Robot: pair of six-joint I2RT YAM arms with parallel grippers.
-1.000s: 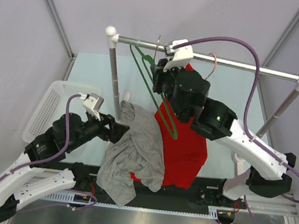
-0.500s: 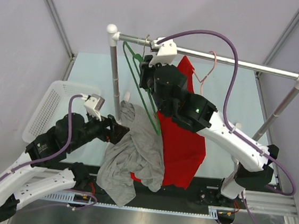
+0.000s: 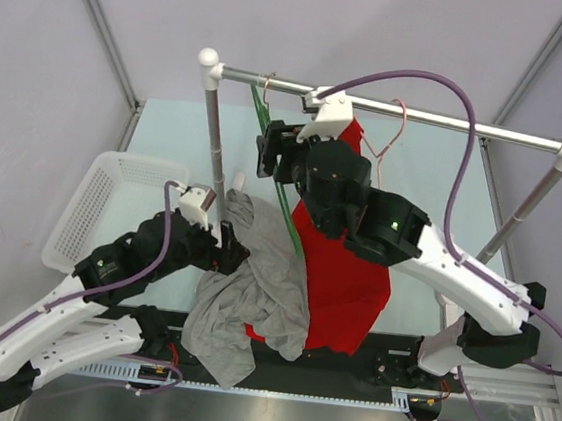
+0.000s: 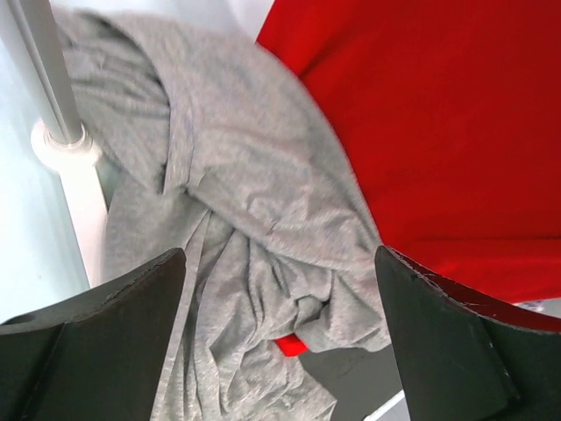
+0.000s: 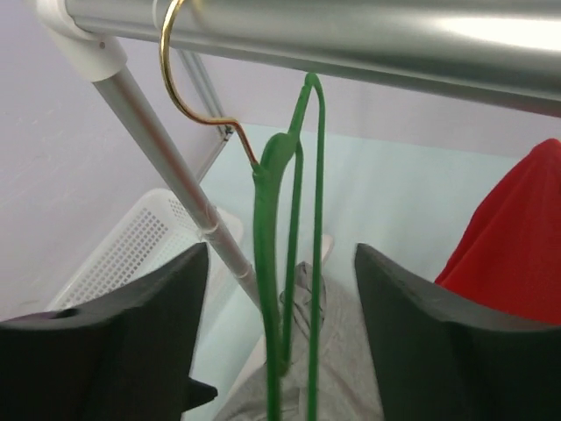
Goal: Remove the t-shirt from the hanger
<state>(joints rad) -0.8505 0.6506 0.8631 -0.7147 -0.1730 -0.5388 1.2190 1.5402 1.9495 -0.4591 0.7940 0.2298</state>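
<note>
You are viewing the right gripper [image 5: 280, 256] standing released, its fingers flanking the green hanger [image 5: 267, 351], which is hanging from the rail [image 5: 351, 26]. The left gripper [image 4: 279, 263] is hovering wide open over the gray t-shirt [image 4: 254, 202], which is lying crumpled on the bench [image 3: 426, 166] beside the red t-shirt [image 4: 438, 132].

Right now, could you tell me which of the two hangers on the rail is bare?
The green hanger, empty near the left end of the rail; the pink hanger carries the red t-shirt.

Right arm [image 3: 399, 233] hides the red shirt [image 3: 344, 278]'s top; green hanger [image 5: 267, 281]'s lower end runs off the wrist view.
</note>
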